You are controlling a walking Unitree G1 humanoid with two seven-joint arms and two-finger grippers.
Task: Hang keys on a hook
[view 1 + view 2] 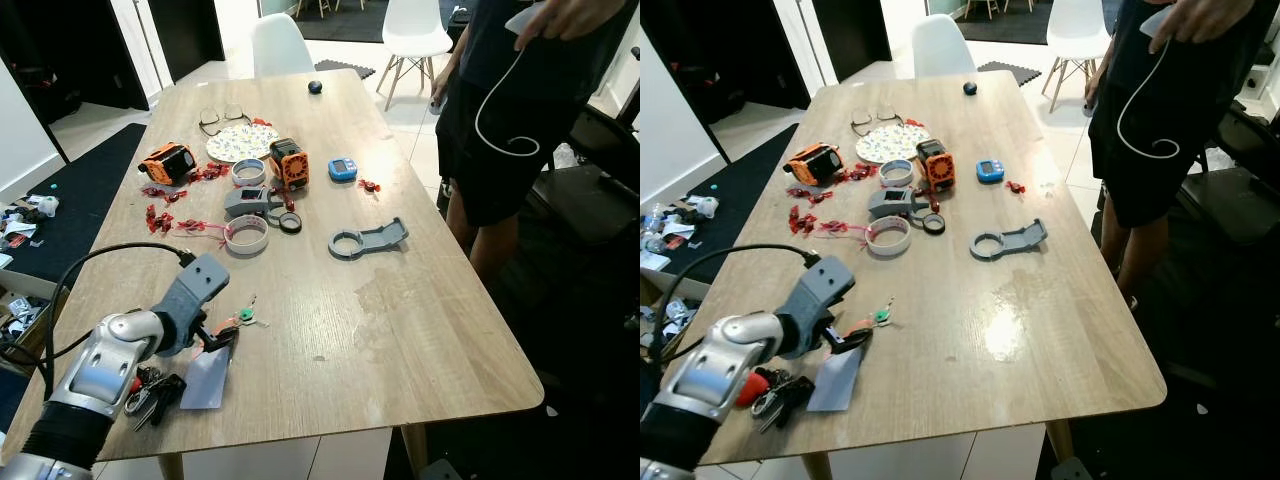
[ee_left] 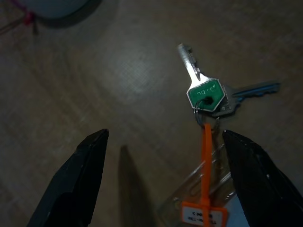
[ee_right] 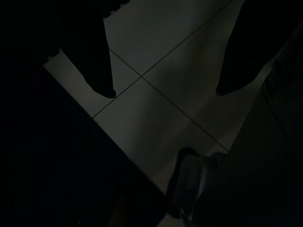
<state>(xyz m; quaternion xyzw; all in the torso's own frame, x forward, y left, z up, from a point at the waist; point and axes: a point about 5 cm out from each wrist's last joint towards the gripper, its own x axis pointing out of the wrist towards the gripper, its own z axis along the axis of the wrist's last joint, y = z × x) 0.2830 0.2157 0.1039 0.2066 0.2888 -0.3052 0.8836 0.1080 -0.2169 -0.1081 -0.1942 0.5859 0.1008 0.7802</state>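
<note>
**Left gripper spread over the keys, clutter behind it**

While you look at the wooden table [image 1: 420, 330], note the clutter in the upper left of the head views: an orange device [image 1: 166, 162], a patterned plate [image 1: 241, 143], glasses [image 1: 222, 117], tape rolls [image 1: 246, 235], a second orange block [image 1: 290, 161], a small blue timer [image 1: 342, 168] and scattered red bits [image 1: 160, 218]. A grey ring-ended bracket [image 1: 366, 240] lies near the centre. A person in dark clothes [image 1: 520, 90] stands at the upper right edge, holding a white cable.

Your keys [image 2: 208, 94] lie flat at the lower left of the table, a green-headed one on top with an orange tag strap [image 2: 206, 161] trailing from the ring. A grey card [image 1: 208, 380] and another dark key bunch [image 1: 150, 390] sit just beside your arm.

Your left gripper [image 1: 215, 335] reaches in from the lower left, low over the table, its fingers [image 2: 75, 184] spread wide to either side of the tag, holding nothing. Your right gripper [image 3: 163, 92] hangs parted over tiled floor [image 3: 156, 118], near a shoe [image 3: 189, 187].
</note>
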